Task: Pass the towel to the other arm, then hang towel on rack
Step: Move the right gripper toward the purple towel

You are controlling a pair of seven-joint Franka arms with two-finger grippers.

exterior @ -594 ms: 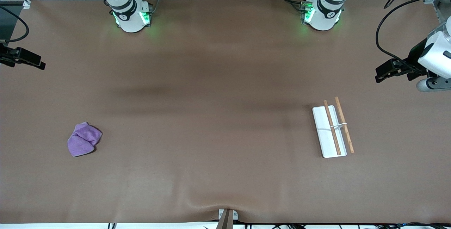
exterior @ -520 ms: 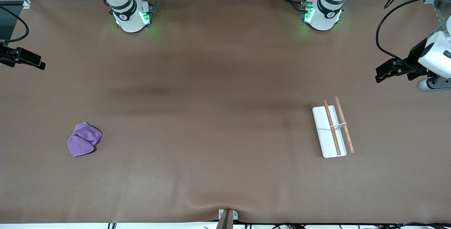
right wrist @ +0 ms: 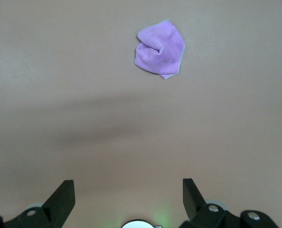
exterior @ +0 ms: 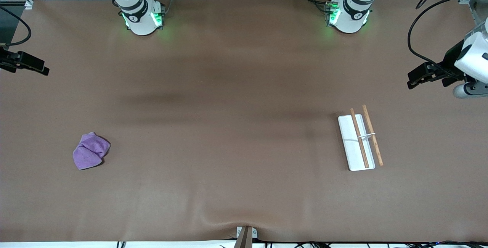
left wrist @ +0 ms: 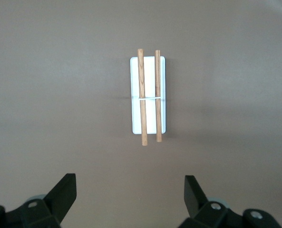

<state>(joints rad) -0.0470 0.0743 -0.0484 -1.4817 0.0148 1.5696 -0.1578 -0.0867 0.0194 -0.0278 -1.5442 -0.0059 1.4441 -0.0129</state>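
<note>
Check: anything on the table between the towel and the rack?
Nothing. The front view shows only bare brown table surface between the towel, toward the right arm's end, and the rack, toward the left arm's end.

Three cameras, one desk (exterior: 236, 87)

Front view looks down from high across; wrist views look down, the left seeing only the rack (exterior: 359, 138) (left wrist: 148, 97), the right only the towel (exterior: 90, 151) (right wrist: 160, 49).

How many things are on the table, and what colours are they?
Purple: 1, the towel
White with brown rods: 1, the rack
Total: 2
Robot grippers, both up in the air with fingers open: 2, the left gripper and the right gripper
</note>
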